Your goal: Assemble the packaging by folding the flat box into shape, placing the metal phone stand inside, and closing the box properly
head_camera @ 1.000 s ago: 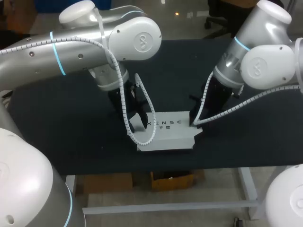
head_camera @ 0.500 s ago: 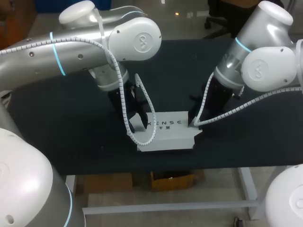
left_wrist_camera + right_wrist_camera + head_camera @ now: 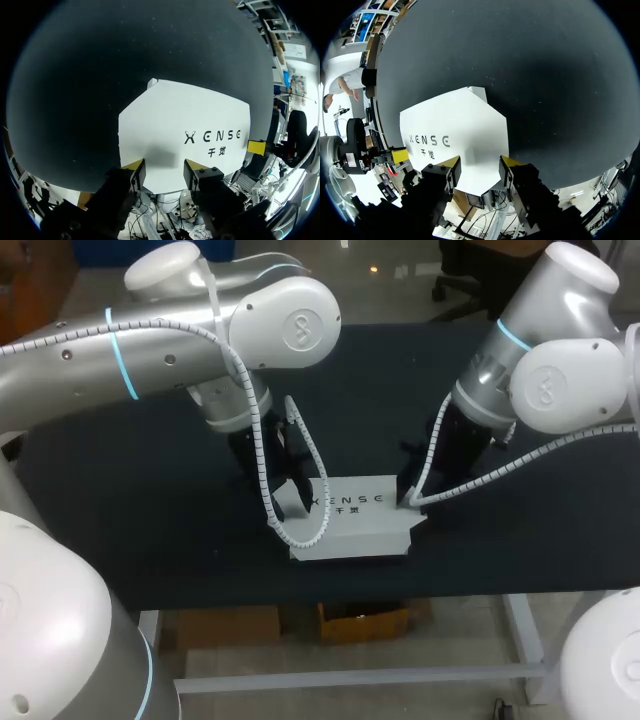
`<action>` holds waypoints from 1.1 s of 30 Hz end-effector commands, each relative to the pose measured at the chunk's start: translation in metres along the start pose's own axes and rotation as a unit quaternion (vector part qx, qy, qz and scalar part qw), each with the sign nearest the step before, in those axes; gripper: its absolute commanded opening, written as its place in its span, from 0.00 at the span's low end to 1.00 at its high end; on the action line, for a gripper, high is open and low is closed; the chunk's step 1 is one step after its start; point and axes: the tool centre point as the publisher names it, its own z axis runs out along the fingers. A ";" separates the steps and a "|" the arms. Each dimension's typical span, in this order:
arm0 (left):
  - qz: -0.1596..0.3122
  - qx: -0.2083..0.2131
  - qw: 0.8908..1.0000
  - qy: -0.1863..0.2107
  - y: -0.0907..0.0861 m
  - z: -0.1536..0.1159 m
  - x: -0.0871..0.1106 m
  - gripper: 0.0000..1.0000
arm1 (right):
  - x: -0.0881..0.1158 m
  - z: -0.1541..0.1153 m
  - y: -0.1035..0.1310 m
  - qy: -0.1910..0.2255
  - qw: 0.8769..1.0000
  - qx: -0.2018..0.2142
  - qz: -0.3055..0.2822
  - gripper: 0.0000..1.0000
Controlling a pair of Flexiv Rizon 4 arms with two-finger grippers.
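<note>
A white box point(image 3: 355, 525) with dark print on its top lies on the black table point(image 3: 140, 490) near the front edge. My left gripper point(image 3: 290, 490) stands over the box's left end, and my right gripper point(image 3: 412, 498) over its right end. In the left wrist view the left gripper point(image 3: 164, 170) is open, its yellow tips apart above the near edge of the box point(image 3: 185, 125). The right wrist view shows the right gripper point(image 3: 479, 170) open in the same way over the box point(image 3: 455, 130). No metal phone stand is in view.
The table's front edge runs close below the box. Black tabletop stretches behind the box and to both sides of it. A cable loop point(image 3: 300, 530) from my left arm hangs over the box's left corner.
My right gripper has opened wider at the box's right end. The box and my left arm have stayed in place.
</note>
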 end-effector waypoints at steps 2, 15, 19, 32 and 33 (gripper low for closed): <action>0.000 0.000 1.000 0.000 -0.001 0.002 0.001 0.48 | 0.000 0.000 -0.001 0.000 1.000 0.000 0.000 0.46; -0.002 0.004 1.000 -0.002 -0.001 0.002 0.000 0.42 | 0.001 0.003 -0.002 0.004 1.000 0.000 -0.002 0.44; -0.001 0.008 1.000 -0.002 -0.001 0.002 0.001 0.44 | 0.000 0.003 -0.003 0.006 1.000 -0.001 -0.004 0.45; 0.005 0.023 1.000 -0.001 0.001 0.007 0.001 0.47 | -0.008 0.003 -0.005 0.018 1.000 -0.008 -0.003 0.44; 0.006 0.023 1.000 0.000 0.001 0.008 0.001 0.47 | -0.008 0.003 -0.005 0.018 1.000 -0.009 -0.003 0.44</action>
